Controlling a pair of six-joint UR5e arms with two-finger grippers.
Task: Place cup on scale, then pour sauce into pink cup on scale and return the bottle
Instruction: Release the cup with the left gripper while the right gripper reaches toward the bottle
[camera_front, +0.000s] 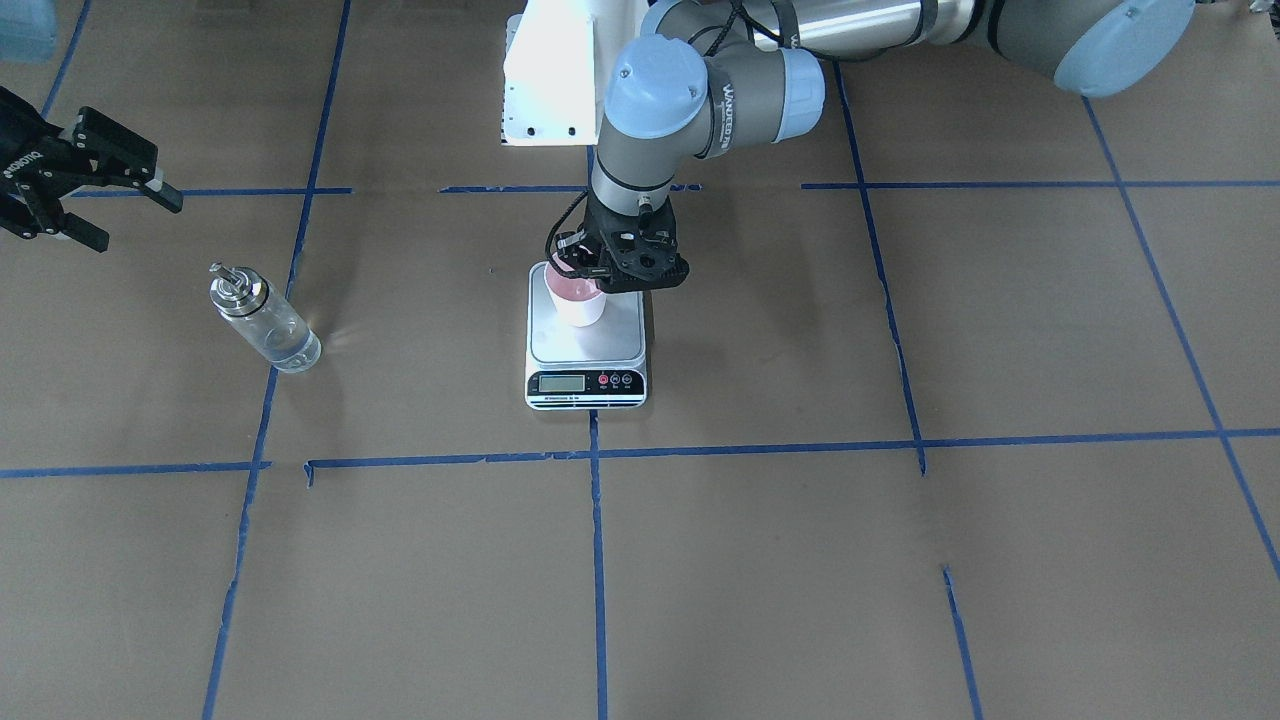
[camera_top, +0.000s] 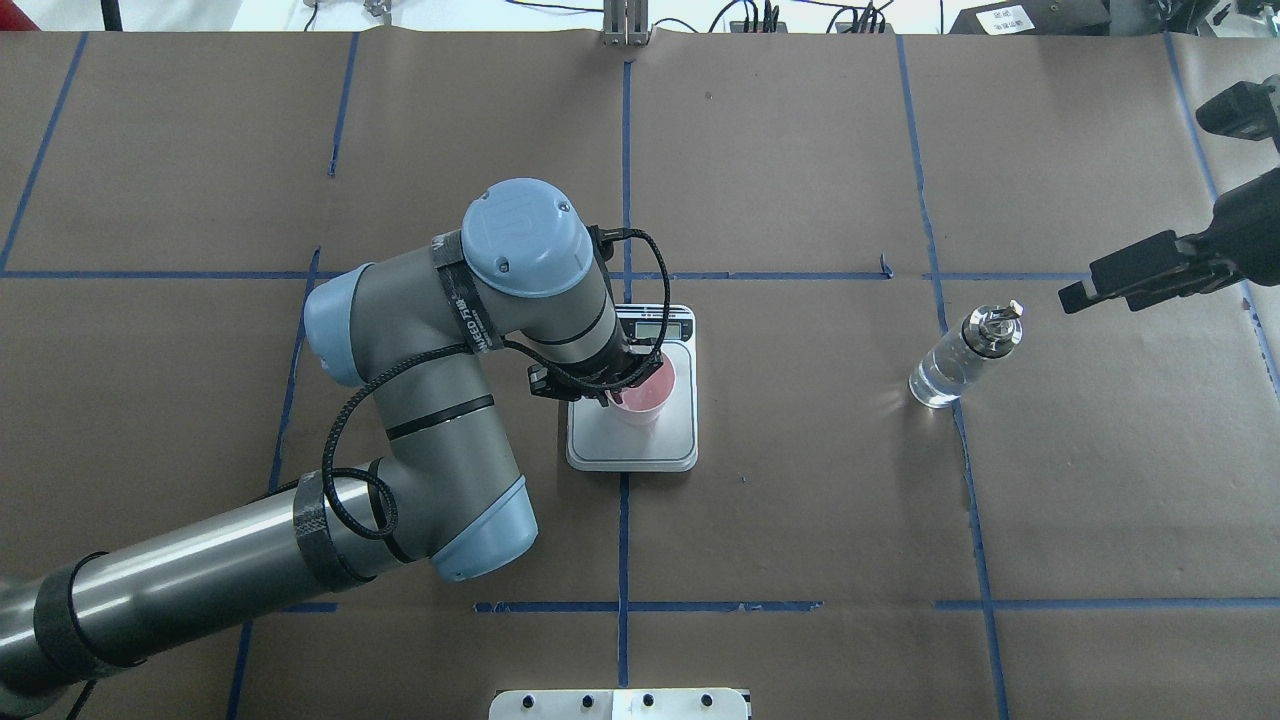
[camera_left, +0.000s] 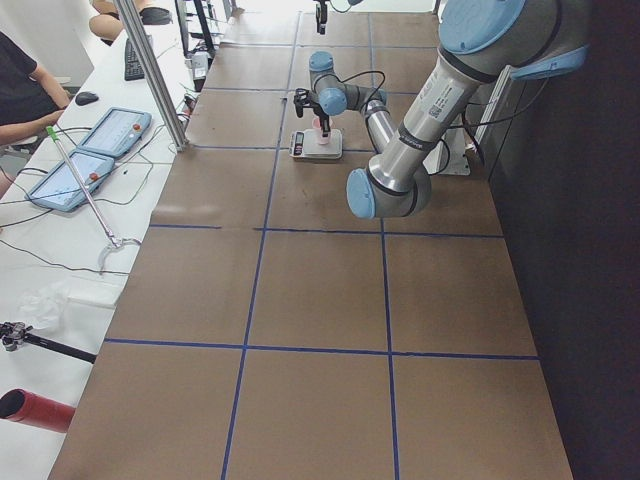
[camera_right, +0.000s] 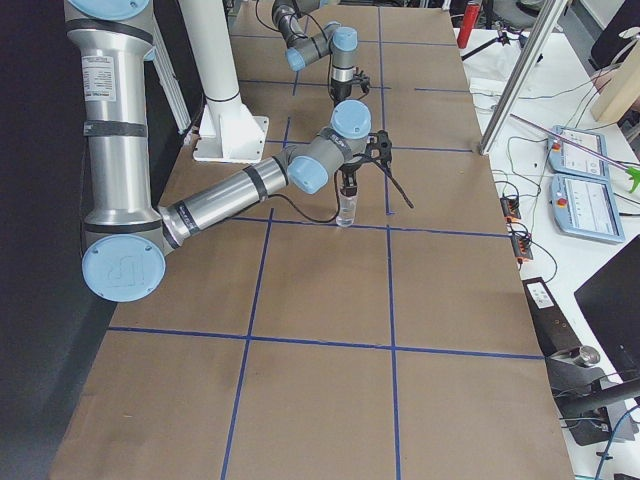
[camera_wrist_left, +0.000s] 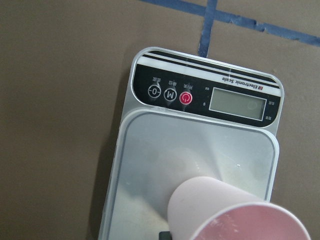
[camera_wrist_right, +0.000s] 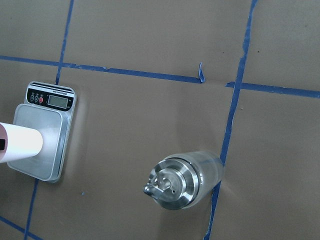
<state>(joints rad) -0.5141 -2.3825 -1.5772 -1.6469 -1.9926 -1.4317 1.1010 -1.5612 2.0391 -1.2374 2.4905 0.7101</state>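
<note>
The pink cup (camera_front: 578, 298) stands on or just above the silver plate of the scale (camera_front: 610, 340), toward the robot's side of it. My left gripper (camera_front: 592, 268) comes down from above and is shut on the cup's rim. The left wrist view shows the cup (camera_wrist_left: 225, 210) close up over the scale (camera_wrist_left: 200, 145). The clear glass bottle (camera_front: 265, 320) with its metal cap stands upright on the table, well apart from the scale. My right gripper (camera_front: 135, 222) hovers open and empty just beyond the bottle, which shows from above in the right wrist view (camera_wrist_right: 185, 180).
Brown paper with blue tape lines (camera_front: 597, 560) covers the table. The robot's white base mount (camera_front: 550, 80) stands behind the scale. Operators' desks with tablets (camera_left: 110, 130) run along the far side of the table.
</note>
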